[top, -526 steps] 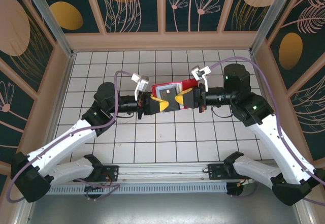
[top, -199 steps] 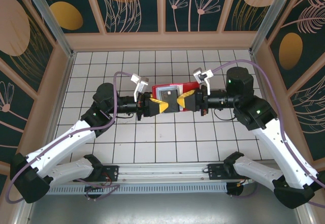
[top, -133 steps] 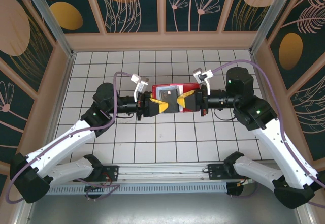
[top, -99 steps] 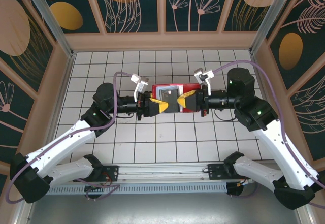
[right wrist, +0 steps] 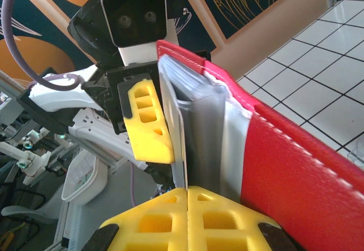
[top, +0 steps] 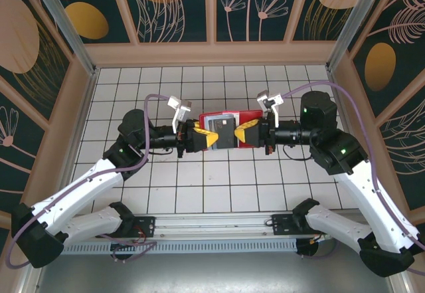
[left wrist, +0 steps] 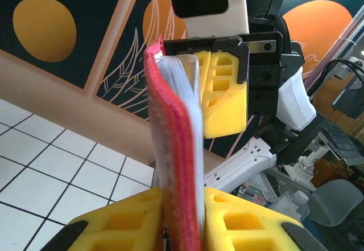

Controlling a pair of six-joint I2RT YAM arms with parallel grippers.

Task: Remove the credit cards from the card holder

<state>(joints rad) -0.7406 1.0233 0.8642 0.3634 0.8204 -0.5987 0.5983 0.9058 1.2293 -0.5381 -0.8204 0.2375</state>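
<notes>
Table (top: 133, 87): white tiled, walled on three sides by dark floral panels. Both arms are fixed at its 6 o'clock edge.

Left arm (top: 86, 187): reaches from 7 o'clock towards centre. Right arm (top: 372, 187): reaches from 5 o'clock towards centre. The two wrists face each other along the 9-to-3 line.

Wallet (top: 247, 115): red, open, held between the two grippers just on the 12 o'clock side of table centre. Both wrist views show it standing on edge, clear of the tiles. Its red cover is on the outside and its grey pockets are on the inside.

Left gripper (top: 208, 138): at the wallet's 9 o'clock end. In the left wrist view the yellow fingers (left wrist: 131, 222) sit narrowly apart. They are clamped on either side of the wallet's red edge (left wrist: 173, 148), one finger on each face.

Right gripper (top: 243, 131): at the wallet's 3 o'clock end. In the right wrist view its fingers (right wrist: 151, 222) are pressed fully together on a thin grey sheet (right wrist: 179, 143). The sheet rises edge-on from the seam between them, just inside the red cover (right wrist: 290, 171). Whether this sheet is a card or a pocket leaf cannot be told.

Cards (top: 223, 124): a pale face and a dark patch show within the wallet's pockets in the top view. None lie on the table.
</notes>
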